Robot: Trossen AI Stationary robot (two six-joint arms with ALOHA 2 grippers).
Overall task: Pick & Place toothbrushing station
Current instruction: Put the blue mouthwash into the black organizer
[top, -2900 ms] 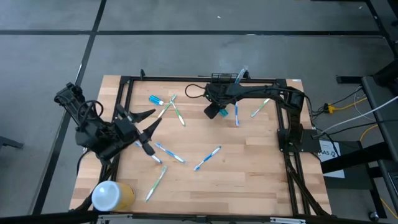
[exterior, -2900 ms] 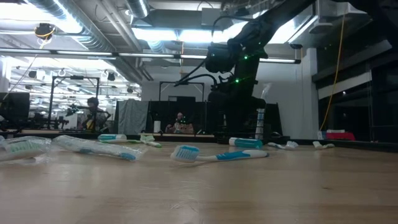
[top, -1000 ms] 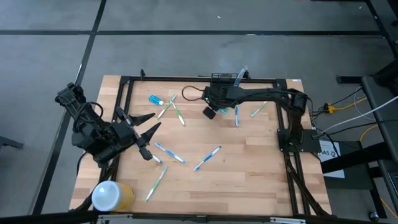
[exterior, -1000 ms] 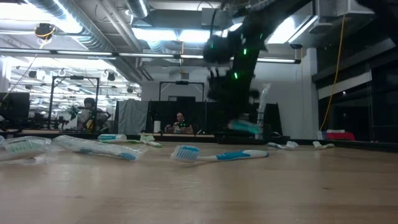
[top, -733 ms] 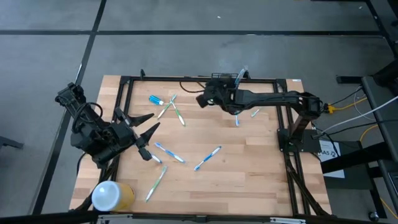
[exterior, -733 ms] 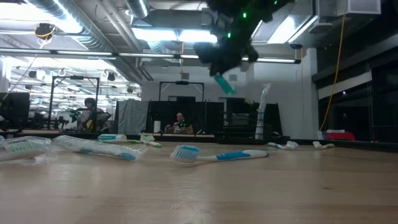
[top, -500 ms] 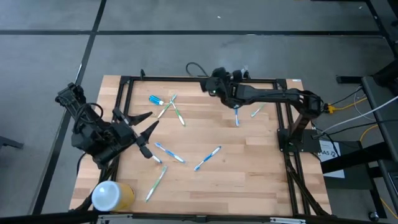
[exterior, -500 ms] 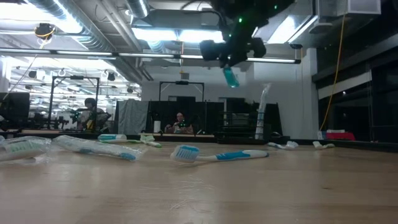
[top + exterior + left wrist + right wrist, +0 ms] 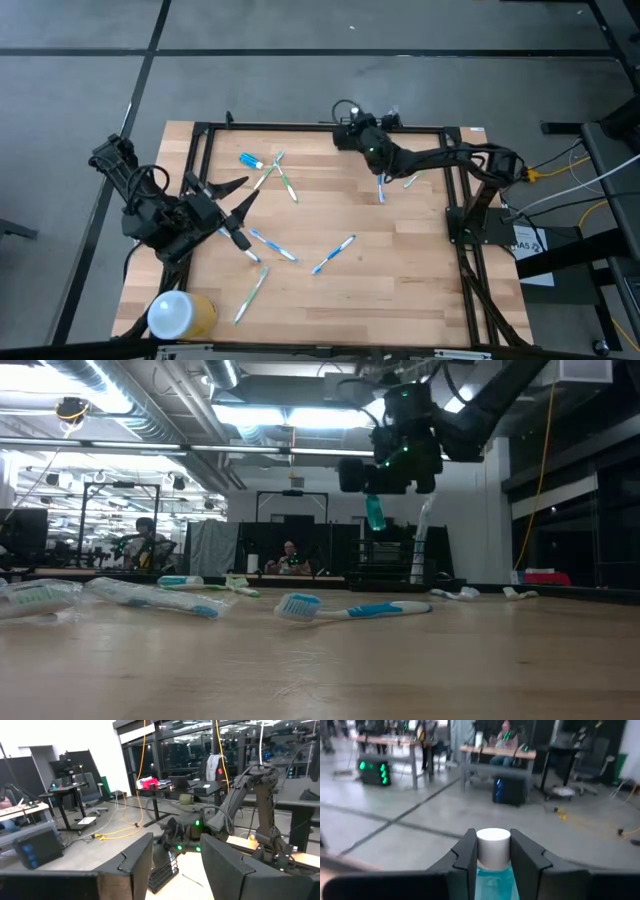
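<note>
My right gripper (image 9: 347, 128) is shut on a teal tube (image 9: 374, 512) with a white cap and hovers at the table's far edge. It is above the toothbrushing station (image 9: 164, 872), a black wire rack that my arm mostly hides in the high view. Several toothbrushes lie flat on the wooden table, among them toothbrush (image 9: 333, 254) and toothbrush (image 9: 272, 245). My left gripper (image 9: 245, 192) stands open above the table's left part, with nothing between its fingers. My right gripper pinches the tube at its cap end (image 9: 493, 851) between the two fingers (image 9: 467, 852). The fingers lie level and point toward the far side. The tube hangs below them, cap up and nearly upright, and its teal body (image 9: 375, 518) is clear of the table.
A yellow cylinder with a white top (image 9: 178, 315) stands at the near left corner. A small blue tube (image 9: 250, 160) lies at the far left. A black frame (image 9: 300, 127) runs around the table's edges. People sit at desks in the room behind the table.
My right gripper has risen from the table and gone toward the far edge, to the rack. It has turned from pointing down to pointing level. The teal tube came up with it, from lying on the table to hanging upright.
</note>
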